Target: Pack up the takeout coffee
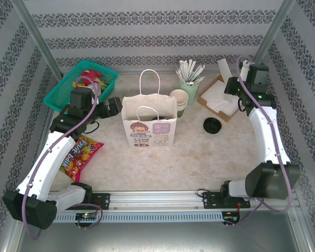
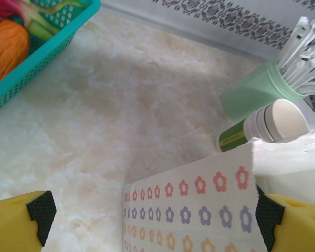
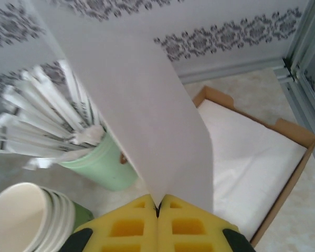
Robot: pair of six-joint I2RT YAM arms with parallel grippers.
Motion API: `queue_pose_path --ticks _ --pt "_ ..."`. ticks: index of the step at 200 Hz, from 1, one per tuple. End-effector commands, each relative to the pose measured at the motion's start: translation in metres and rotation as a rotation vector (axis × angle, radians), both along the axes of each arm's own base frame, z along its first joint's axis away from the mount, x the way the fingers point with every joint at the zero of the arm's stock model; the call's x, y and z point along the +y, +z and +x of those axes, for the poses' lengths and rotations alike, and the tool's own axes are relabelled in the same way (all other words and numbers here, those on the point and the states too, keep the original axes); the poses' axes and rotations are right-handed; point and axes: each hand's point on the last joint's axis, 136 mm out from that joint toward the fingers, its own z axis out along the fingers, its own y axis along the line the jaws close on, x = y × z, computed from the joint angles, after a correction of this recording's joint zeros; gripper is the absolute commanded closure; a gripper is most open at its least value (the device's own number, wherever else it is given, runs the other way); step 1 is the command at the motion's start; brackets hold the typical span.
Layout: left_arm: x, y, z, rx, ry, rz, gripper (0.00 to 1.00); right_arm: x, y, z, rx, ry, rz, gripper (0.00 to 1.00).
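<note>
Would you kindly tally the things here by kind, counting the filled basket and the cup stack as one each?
Paper bag: 1
Teal basket: 1
Candy packet: 1
Cup stack: 1
Green straw holder: 1
Napkin box: 1
Held napkin: 1
Black cup lid: 1
Total: 8

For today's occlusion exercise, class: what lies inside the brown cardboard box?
White napkins fill the cardboard box. Whatever lies beneath the top sheet is covered. The held napkin, pinched in the right gripper's shut jaws, hides part of the box.
</note>
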Motion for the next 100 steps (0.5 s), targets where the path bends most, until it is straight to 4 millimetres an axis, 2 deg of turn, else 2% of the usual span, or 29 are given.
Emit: queue_pose_path --ticks 1,25,60,100 --pt "-0.004 0.028 0.004 -0.124 -0.061 0.009 0.0 0.013 0.036 -0.017 -0.108 0.021 0.056 1.0" --pt "-0.016 0.051 0.004 -0.208 -0.145 0.009 0.0 0.033 0.076 -0.039 -0.209 0.085 0.075 1.0" --pt "-0.043 0.082 -0.001 -0.322 -0.342 0.005 0.0 0.077 0.126 -0.068 -0.302 0.273 0.152 1.0" --pt "-0.067 0.113 -0.013 -0.444 -0.534 0.003 0.0 0.119 0.17 -0.094 -0.379 0.427 0.177 1.0"
